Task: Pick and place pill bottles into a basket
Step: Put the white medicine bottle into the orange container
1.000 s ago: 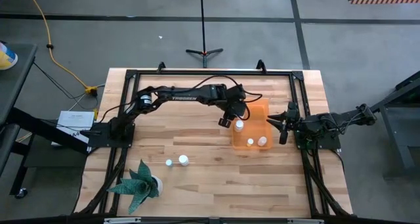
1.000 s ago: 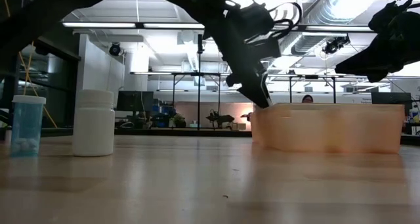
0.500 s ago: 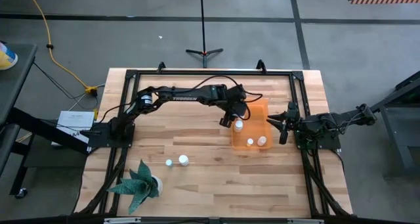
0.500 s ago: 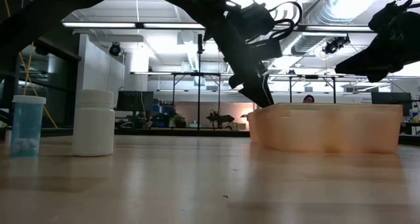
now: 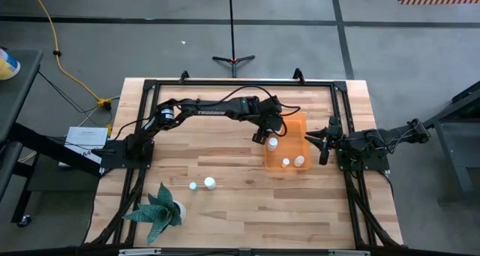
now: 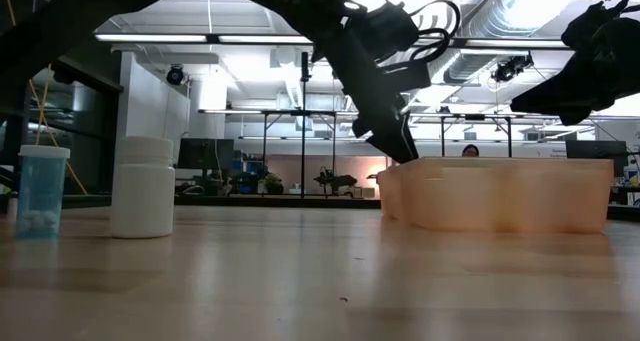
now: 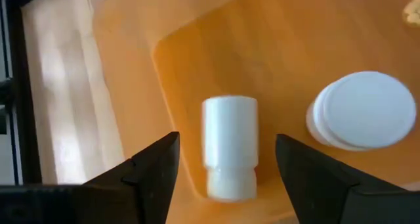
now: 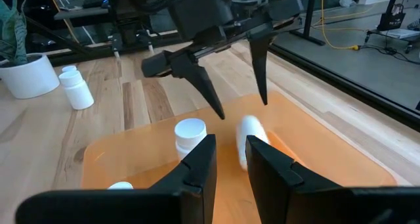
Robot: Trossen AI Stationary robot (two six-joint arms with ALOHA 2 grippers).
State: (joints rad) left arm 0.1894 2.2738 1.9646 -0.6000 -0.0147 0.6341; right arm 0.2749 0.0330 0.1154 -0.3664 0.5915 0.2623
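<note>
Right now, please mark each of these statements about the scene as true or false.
1. The left pincer is shut on a bottle. False: it is open, and the lying bottle rests loose in the basket.
2. Two bottles stand on the table outside the basket. True.
3. The right pincer is inside the basket. False: it waits beside it.
4. A potted plant stands on the table. True.

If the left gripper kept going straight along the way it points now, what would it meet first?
Most likely the small white pill bottle lying on its side in the translucent orange plastic bin; it lies between the open left gripper fingers, though depth is unclear.
</note>
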